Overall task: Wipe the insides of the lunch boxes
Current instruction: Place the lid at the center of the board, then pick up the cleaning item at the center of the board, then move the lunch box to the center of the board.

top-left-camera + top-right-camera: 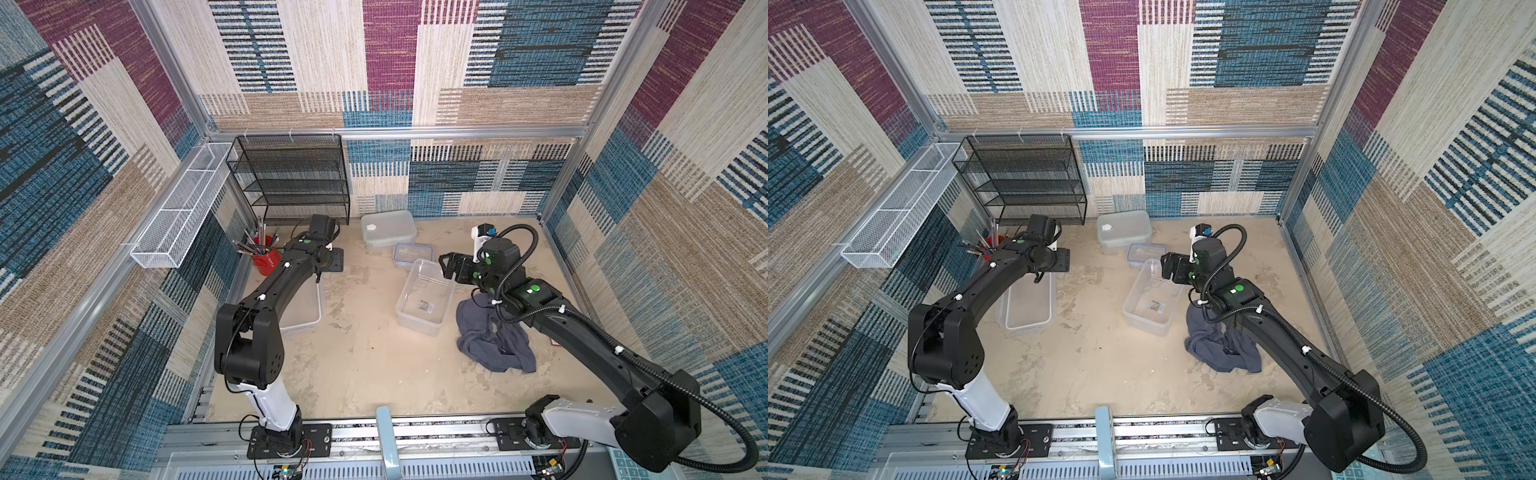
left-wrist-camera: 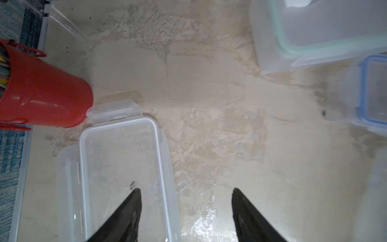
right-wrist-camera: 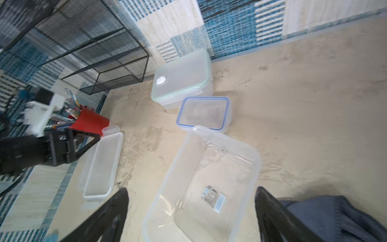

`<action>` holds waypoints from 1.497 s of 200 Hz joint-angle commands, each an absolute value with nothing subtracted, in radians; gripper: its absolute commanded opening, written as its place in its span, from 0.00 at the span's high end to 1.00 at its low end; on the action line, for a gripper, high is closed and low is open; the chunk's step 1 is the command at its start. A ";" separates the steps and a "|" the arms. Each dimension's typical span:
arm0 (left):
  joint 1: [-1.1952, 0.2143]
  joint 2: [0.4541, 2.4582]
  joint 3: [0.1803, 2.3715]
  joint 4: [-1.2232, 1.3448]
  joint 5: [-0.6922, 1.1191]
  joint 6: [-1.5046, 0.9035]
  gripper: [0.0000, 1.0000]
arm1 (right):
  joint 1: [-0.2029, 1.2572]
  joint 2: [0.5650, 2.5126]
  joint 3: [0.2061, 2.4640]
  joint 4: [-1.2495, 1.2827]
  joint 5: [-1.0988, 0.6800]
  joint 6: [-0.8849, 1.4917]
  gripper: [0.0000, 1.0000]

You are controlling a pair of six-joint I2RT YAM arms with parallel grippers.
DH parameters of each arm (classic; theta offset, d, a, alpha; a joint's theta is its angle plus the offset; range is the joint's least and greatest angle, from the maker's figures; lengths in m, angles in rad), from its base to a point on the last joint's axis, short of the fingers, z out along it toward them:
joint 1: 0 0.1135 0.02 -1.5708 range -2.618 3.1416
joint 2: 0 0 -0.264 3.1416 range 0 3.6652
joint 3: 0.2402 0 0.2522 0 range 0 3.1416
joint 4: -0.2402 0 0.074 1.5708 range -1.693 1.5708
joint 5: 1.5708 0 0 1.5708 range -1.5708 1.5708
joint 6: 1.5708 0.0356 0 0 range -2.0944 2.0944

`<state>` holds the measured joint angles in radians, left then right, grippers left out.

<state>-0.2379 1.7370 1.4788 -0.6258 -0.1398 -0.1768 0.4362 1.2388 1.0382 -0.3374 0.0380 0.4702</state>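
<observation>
Both arms' jaws stand open and empty, and the large lidless lunch box (image 1: 424, 297) looks light, stiff and slippery, so it is best pinched at a side wall.

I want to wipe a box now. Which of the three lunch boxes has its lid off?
The large clear tub beside the grey-blue cloth; the green-rimmed box and blue-rimmed box are lidded.

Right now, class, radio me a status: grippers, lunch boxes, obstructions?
Left gripper, right gripper open, empty. Large clear plastic tub uncovered; green-rimmed tub, blue-rimmed tub lidded. Grey-blue cloth loose beside uncovered tub. Nothing blocking it.
</observation>
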 commanded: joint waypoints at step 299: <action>-0.544 2.075 1.688 -0.550 0.333 -0.296 0.84 | 0.261 1.178 1.137 -0.543 0.061 0.309 1.00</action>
<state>-0.5415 2.0953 1.7035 -0.5426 0.3645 -0.2783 0.2596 1.2030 1.0443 -0.5205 0.0708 0.3763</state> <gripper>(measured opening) 0.232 0.083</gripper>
